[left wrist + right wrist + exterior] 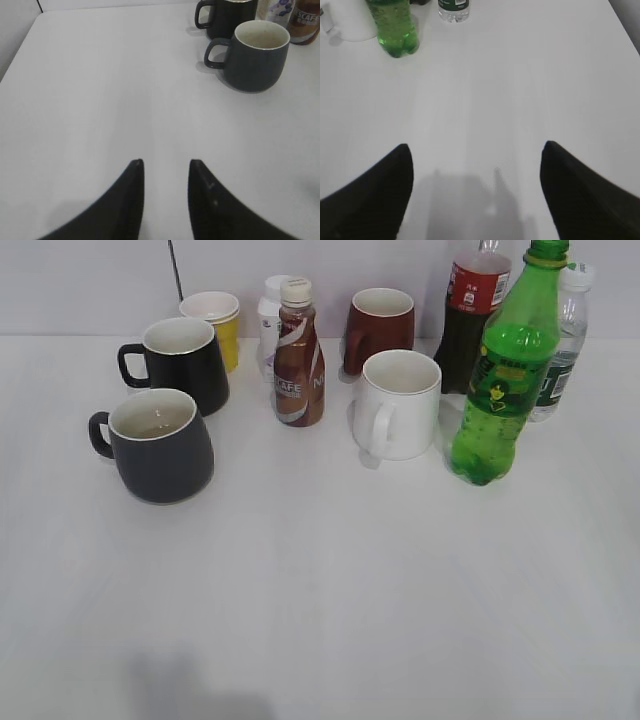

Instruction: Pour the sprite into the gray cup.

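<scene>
two grippers hover empty over the white table (320, 600): we see the left gripper (165, 167) with fingers narrowly parted, the right gripper (476, 150) spread wide. the sprite (503, 375) stands upright at right, just beside the white mug (398, 403); the gray cup (157, 445) sits at left, before the black mug (182, 362).

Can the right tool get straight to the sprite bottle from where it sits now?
Probably yes. The right tool is open, with bare table between it and the sprite bottle. The white mug stands close on the bottle's left side.
</scene>
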